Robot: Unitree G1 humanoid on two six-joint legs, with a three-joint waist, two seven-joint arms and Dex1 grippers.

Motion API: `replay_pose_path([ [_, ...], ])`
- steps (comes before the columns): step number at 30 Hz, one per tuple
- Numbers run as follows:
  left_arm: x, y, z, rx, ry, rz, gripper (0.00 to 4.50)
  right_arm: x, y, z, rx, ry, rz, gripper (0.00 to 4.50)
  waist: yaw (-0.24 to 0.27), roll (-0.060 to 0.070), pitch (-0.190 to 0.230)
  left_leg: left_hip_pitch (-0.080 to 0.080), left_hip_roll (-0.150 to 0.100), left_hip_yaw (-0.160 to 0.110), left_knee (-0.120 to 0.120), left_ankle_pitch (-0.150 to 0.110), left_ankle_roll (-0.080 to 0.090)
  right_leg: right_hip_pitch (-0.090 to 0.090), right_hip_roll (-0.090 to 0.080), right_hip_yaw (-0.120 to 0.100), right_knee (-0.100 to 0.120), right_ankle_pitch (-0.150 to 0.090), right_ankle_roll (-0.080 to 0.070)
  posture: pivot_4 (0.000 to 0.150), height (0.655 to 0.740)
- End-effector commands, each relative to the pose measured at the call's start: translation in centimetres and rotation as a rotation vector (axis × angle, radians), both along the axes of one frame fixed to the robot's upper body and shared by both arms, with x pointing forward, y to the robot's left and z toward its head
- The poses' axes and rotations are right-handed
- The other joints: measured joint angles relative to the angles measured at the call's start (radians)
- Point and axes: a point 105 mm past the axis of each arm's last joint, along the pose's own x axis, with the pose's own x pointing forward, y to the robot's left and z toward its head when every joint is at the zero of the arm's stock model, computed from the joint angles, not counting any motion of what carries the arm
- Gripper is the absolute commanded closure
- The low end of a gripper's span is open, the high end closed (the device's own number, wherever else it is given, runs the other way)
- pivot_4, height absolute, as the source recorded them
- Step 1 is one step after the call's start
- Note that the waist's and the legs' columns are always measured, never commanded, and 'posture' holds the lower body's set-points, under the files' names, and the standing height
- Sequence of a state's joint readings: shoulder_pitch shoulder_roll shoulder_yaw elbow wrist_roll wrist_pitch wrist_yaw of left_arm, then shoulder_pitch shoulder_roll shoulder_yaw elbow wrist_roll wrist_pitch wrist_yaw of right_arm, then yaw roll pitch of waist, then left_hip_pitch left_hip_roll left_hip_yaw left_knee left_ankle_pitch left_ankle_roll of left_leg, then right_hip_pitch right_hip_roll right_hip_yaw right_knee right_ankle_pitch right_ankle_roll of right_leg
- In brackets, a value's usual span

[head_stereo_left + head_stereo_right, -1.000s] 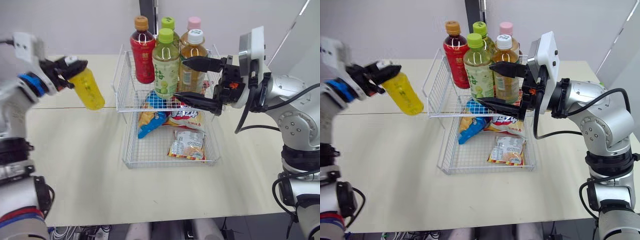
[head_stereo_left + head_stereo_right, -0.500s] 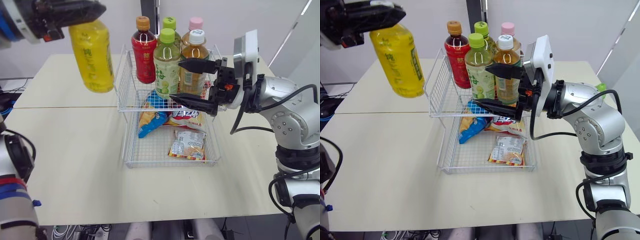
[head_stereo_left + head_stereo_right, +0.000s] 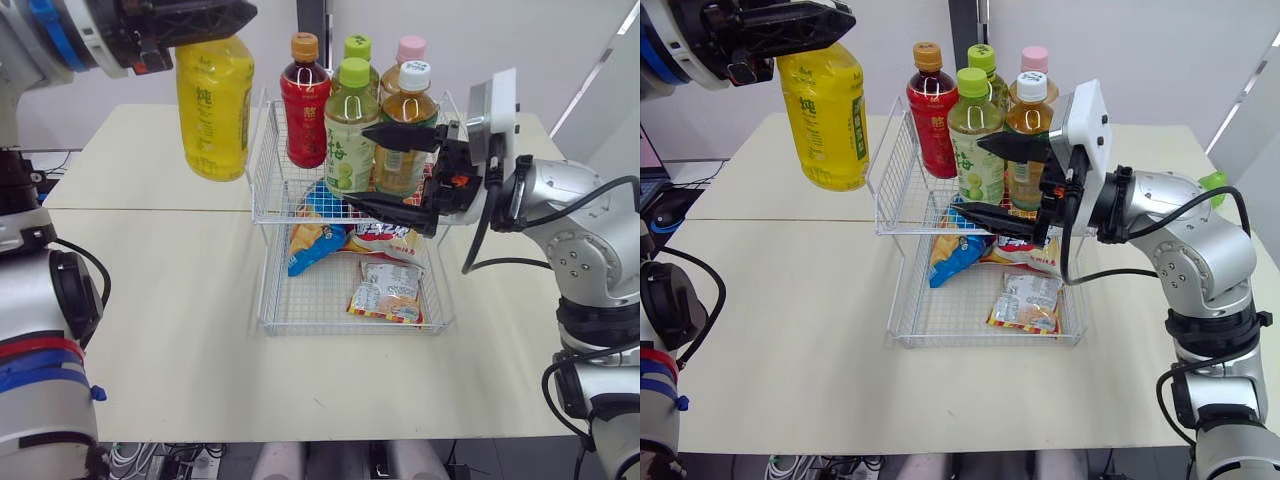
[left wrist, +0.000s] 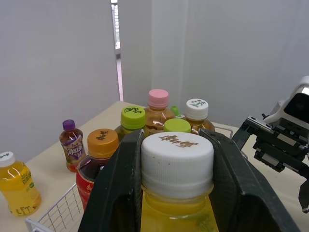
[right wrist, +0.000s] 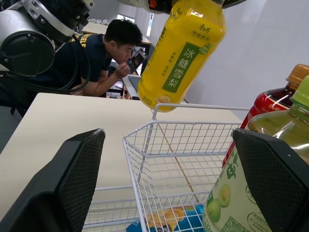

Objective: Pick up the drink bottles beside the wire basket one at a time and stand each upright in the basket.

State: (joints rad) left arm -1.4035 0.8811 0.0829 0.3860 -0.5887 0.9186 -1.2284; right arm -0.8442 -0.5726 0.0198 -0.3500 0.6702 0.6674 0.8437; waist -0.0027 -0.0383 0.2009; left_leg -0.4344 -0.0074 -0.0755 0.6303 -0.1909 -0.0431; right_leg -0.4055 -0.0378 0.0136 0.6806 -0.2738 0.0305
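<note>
While upright aloft, yellow bottle (image 3: 213,110), cap (image 4: 177,162) in left hand (image 4: 176,140), beside basket (image 3: 262,200).

The yellow bottle (image 3: 213,105) hangs upright, left of the wire basket (image 3: 262,170) holding five upright bottles (image 3: 352,130).

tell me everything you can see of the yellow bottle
The yellow bottle is clear plastic full of yellow drink, with a white cap bearing printed characters and a label with green lettering. The left hand grips it at the cap and neck, so it hangs nearly upright in the air, above the table, just left of the upper tier of the wire basket. Only the hand seems to touch it.
</note>
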Motion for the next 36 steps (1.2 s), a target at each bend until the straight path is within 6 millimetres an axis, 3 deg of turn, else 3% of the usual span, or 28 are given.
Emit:
replay_pose_path([
  [1, -1.8, -0.2, 2.3, -0.008, -0.112, -0.05, 3.12, -0.7, -0.5, 1.1, 0.02, -0.052, -0.006, 0.0, -0.001, 0.0, 0.0, 0.0, 0.0, 0.0, 0.0, 0.0, 0.0, 0.0, 0.0, 0.0, 0.0, 0.0, 0.0, 0.15, 0.74],
  [5, -1.8, 0.5, 2.2, -0.006, -0.109, -0.023, 3.12, -0.7, -0.5, 1.2, 0.019, -0.053, -0.002, 0.0, -0.003, 0.0, 0.0, 0.0, 0.0, 0.0, 0.0, 0.0, 0.0, 0.0, 0.0, 0.0, 0.0, 0.0, 0.0, 0.15, 0.74],
  [10, -1.7, 2.8, 1.4, -0.018, -0.112, 0.075, 3.12, -0.7, -0.5, 1.2, 0.018, -0.055, 0.004, 0.0, -0.018, 0.0, 0.0, 0.0, 0.001, 0.0, 0.0, 0.0, 0.0, 0.0, 0.0, 0.0, 0.001, 0.0, 0.0, 0.15, 0.74],
  [15, -2.8, 3.8, 2.5, -0.036, -0.144, 0.113, 3.12, -0.6, -0.3, 1.3, 0.016, -0.057, 0.012, 0.0, -0.031, 0.0, 0.0, 0.001, 0.002, 0.0, 0.0, 0.0, 0.0, -0.001, 0.002, 0.0, 0.002, 0.0, 0.0, 0.15, 0.74],
  [22, -4.0, 2.3, 5.2, -0.057, -0.202, 0.046, 3.12, -0.5, 0.0, 1.4, 0.019, -0.058, 0.027, 0.0, -0.032, 0.0, 0.0, 0.001, 0.002, 0.001, 0.0, 0.0, 0.0, -0.001, 0.002, 0.001, 0.001, 0.0, 0.0, 0.15, 0.74],
  [27, -3.6, 0.8, 6.3, -0.105, -0.212, -0.017, 3.12, -0.4, 0.1, 1.4, 0.024, -0.061, 0.029, 0.0, -0.031, 0.0, 0.0, 0.001, 0.002, 0.001, 0.0, 0.0, 0.0, -0.001, 0.002, 0.001, 0.002, 0.0, 0.0, 0.15, 0.74],
  [36, -1.2, -1.8, 3.5, -0.137, -0.169, -0.061, 3.12, -0.6, -0.2, 1.5, 0.032, -0.069, 0.007, 0.0, -0.034, 0.0, 0.0, 0.001, 0.002, 0.001, 0.0, 0.0, 0.0, -0.002, 0.002, 0.002, 0.002, 0.0, 0.0, 0.15, 0.74],
])
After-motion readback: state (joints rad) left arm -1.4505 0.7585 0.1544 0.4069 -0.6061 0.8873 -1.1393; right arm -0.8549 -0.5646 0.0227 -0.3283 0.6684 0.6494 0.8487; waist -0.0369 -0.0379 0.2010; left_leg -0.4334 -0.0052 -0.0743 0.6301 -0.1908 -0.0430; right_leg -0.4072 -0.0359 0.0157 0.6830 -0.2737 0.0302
